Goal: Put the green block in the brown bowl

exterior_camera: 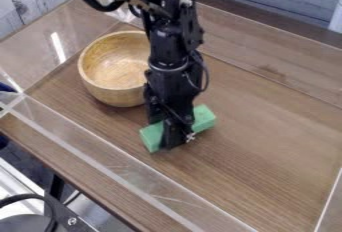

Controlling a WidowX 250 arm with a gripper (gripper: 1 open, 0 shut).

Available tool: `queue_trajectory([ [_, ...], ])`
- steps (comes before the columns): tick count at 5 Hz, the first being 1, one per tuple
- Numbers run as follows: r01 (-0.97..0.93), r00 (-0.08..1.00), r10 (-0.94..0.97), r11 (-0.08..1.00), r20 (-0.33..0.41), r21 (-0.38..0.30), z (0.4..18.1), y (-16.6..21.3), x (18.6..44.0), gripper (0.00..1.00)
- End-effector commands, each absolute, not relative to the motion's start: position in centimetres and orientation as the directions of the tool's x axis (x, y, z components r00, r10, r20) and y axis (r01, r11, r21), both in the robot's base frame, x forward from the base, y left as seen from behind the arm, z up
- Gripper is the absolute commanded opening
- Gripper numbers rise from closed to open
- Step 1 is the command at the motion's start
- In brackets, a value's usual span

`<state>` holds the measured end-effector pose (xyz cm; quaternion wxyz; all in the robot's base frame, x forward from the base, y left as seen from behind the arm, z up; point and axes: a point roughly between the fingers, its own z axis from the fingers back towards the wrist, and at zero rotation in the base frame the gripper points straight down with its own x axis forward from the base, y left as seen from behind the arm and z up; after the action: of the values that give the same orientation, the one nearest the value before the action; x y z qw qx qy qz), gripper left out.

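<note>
The green block (202, 119) lies on the wooden table just right of the brown bowl (90, 80), its long side running from lower left to upper right. My gripper (177, 134) points straight down over the block's middle. One black finger stands on each long side, shut on the block. The block's ends stick out on both sides of the fingers. I cannot tell whether the block still rests on the table or hangs just above it. The bowl stands upright with nothing in it, about a hand's width to the left of the block.
A clear plastic wall (80, 151) runs along the table's front and left edges. The wooden table top (267, 146) stretches to the right of the block. Black cables (40, 216) lie below the front left corner.
</note>
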<state>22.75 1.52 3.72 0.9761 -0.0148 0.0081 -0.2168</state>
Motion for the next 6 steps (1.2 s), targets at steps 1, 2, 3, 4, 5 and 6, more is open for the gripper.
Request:
queue_trajectory([
  [1,0.41,0.911,-0.41,0.912,0.049,0.001,5.6,1.9,24.0,0.0],
  [2,0.404,0.914,-0.403,0.915,0.049,0.0,5.9,2.0,24.0,0.0],
  [3,0.397,0.916,-0.397,0.918,0.05,0.0,6.2,2.0,24.0,0.0],
  [4,0.39,0.92,-0.389,0.921,0.053,0.001,6.6,2.1,24.1,0.0],
  [5,0.38,0.923,-0.379,0.925,0.057,0.004,7.1,2.2,24.2,0.0],
  [6,0.365,0.929,-0.365,0.931,0.065,0.012,7.8,2.4,24.4,0.0],
])
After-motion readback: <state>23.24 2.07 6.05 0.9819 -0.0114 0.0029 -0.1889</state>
